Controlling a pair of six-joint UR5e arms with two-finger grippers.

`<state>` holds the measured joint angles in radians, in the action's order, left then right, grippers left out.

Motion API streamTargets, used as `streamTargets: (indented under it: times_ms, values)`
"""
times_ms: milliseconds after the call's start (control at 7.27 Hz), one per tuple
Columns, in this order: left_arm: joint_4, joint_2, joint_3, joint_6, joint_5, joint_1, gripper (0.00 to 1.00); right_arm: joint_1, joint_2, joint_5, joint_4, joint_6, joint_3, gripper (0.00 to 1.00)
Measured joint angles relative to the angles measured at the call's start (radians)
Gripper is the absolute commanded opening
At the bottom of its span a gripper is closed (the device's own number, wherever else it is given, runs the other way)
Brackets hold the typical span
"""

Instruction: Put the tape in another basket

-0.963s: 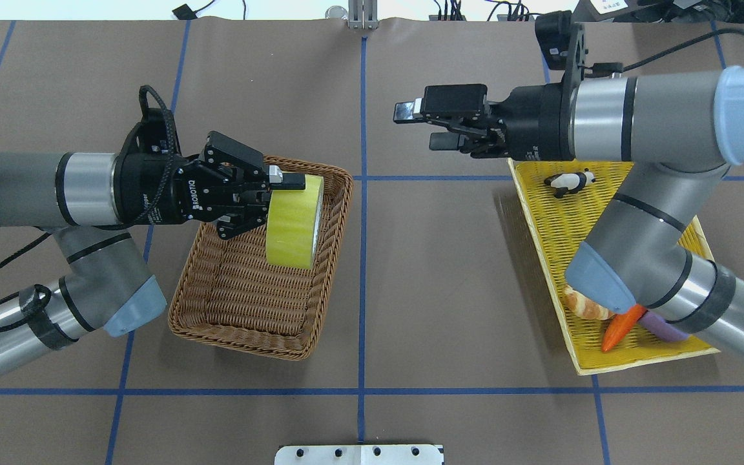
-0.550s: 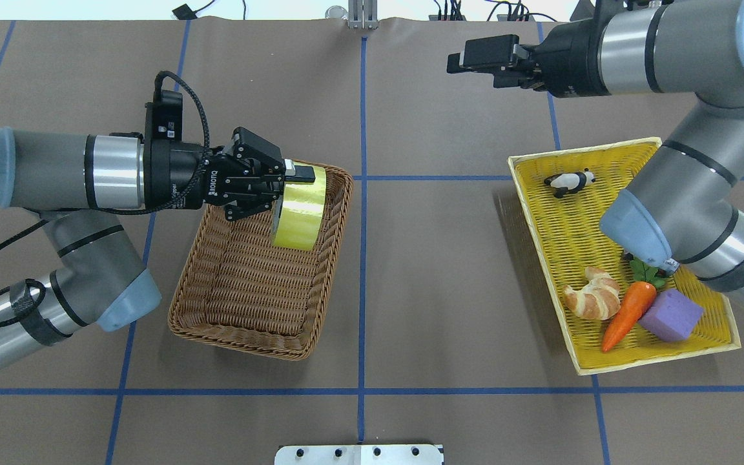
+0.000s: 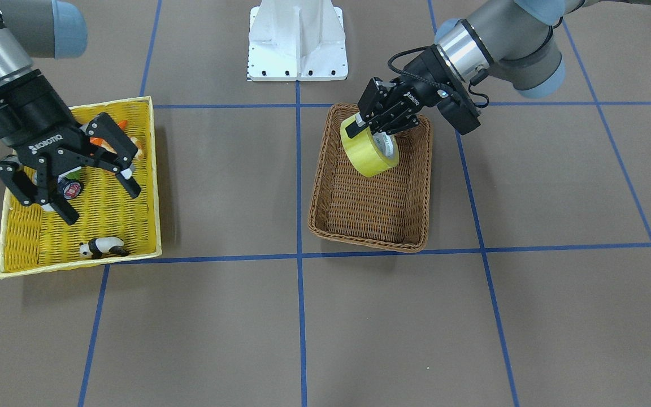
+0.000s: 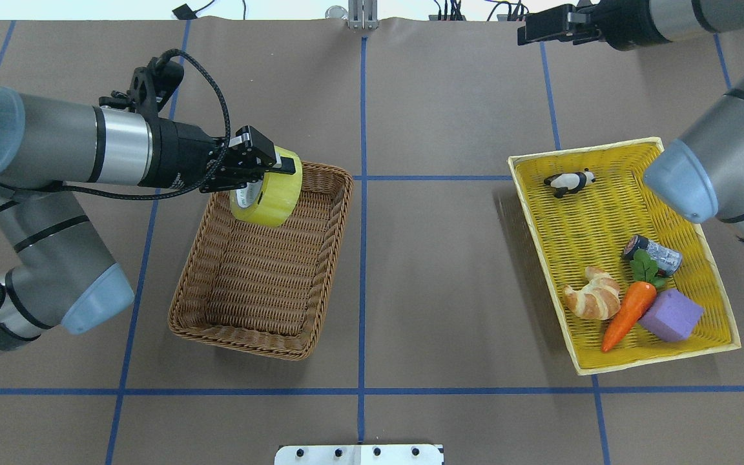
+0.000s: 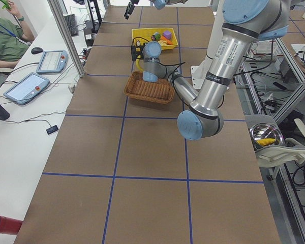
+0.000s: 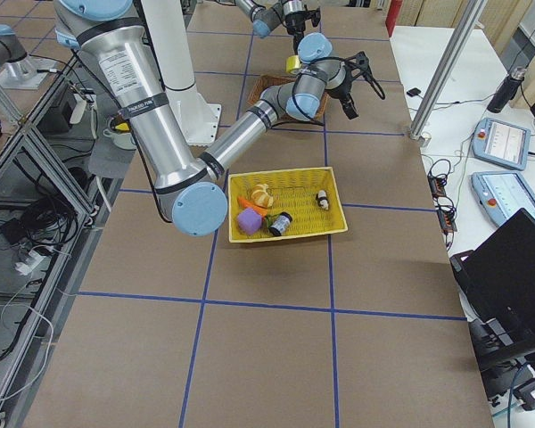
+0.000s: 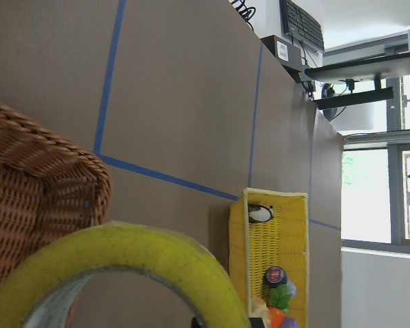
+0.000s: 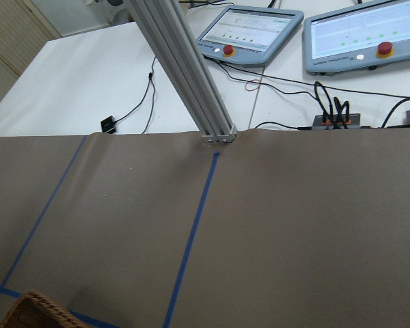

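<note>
The yellow-green tape (image 4: pixel 268 197) is held in my left gripper (image 4: pixel 262 169), whose fingers are shut on the roll's rim. It hangs tilted above the brown wicker basket (image 4: pixel 249 310). In the front view the tape (image 3: pixel 368 151) also hangs over the basket (image 3: pixel 370 217), held by the left gripper (image 3: pixel 373 125). The left wrist view shows the tape's rim (image 7: pixel 123 253) and a basket corner (image 7: pixel 34 178). My right gripper (image 4: pixel 530 32) is open and empty, high near the table's far edge; it also shows in the front view (image 3: pixel 101 204).
The yellow basket (image 4: pixel 578 213) on the right holds a panda toy (image 4: pixel 569 181), a croissant (image 4: pixel 595 300), a carrot (image 4: pixel 627 313), a purple block (image 4: pixel 671 315) and a grey cylinder with a dark cap (image 4: pixel 653 252). A white mount plate (image 4: pixel 359 454) sits at the near edge.
My left gripper has turned and shifted left with the tape, which now shows its open core. My right arm has pulled back toward the far edge, uncovering the yellow basket.
</note>
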<state>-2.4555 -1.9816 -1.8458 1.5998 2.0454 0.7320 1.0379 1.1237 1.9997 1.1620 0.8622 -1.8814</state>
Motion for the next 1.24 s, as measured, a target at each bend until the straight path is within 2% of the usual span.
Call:
streamTargets:
  times_ms: [275,412,688,962,1238]
  values:
    - [0.243,0.026,-0.112,-0.123,-0.014,-0.026,0.0,0.047,-0.002,0.001,0.169,-0.182,-0.022,1.0]
    - [0.314,0.033,-0.134,-0.149,-0.055,-0.065,0.0,0.081,0.001,0.007,0.254,-0.3,-0.03,1.0]
    - [0.486,0.037,-0.156,-0.201,-0.2,-0.175,0.0,0.149,0.002,0.022,0.54,-0.592,-0.07,1.0]
    - [0.648,0.024,-0.171,-0.268,-0.241,-0.208,0.0,0.196,-0.015,0.031,0.863,-0.825,-0.097,1.0]
    - [0.725,-0.006,-0.146,-0.294,-0.247,-0.227,0.0,0.21,-0.012,0.054,1.07,-0.891,-0.1,1.0]
